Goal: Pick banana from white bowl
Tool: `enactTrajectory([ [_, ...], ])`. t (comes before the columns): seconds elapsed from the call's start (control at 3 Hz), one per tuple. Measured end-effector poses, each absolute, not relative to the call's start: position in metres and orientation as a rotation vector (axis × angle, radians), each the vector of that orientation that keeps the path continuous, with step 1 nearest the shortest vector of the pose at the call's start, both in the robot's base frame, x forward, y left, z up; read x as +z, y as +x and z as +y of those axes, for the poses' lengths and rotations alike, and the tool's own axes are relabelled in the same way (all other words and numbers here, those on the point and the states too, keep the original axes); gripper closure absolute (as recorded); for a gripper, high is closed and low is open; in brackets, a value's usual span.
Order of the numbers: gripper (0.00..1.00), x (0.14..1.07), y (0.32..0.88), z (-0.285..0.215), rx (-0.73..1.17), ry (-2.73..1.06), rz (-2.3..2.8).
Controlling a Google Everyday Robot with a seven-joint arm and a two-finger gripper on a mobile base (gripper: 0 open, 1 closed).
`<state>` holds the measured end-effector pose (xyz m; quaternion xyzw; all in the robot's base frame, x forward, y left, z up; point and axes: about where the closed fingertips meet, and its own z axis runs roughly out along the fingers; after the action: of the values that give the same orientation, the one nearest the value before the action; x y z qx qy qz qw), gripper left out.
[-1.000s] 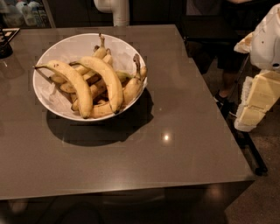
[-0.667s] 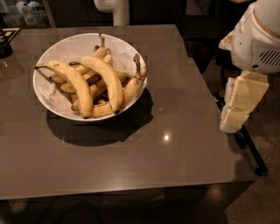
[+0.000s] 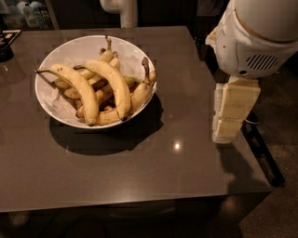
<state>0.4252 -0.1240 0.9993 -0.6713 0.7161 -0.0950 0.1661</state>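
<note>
The white bowl sits on the left half of a dark table and holds several bananas. The banana is thick and strongly curved, lying on top of the pile near the bowl's middle with its dark blunt tip towards the front rim. To its left lies an equally long banana with a thin pointed stem. Smaller, browner bananas lie under and beside them. My gripper hangs from the white arm over the table's right edge, well to the right of the bowl and holding nothing.
The dark glossy table has its front edge near the bottom and its right edge under my gripper. A white post stands behind the table. A dark object sits at the far left edge. Dark floor lies to the right.
My arm and gripper have moved left, from beside the table to over its right edge. The bowl and bananas have not moved.
</note>
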Motion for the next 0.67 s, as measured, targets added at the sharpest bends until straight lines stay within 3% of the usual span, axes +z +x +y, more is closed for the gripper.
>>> enactTrajectory([
  [0.67, 0.0, 1.002, 0.451, -0.071, -0.504, -1.855, 2.074],
])
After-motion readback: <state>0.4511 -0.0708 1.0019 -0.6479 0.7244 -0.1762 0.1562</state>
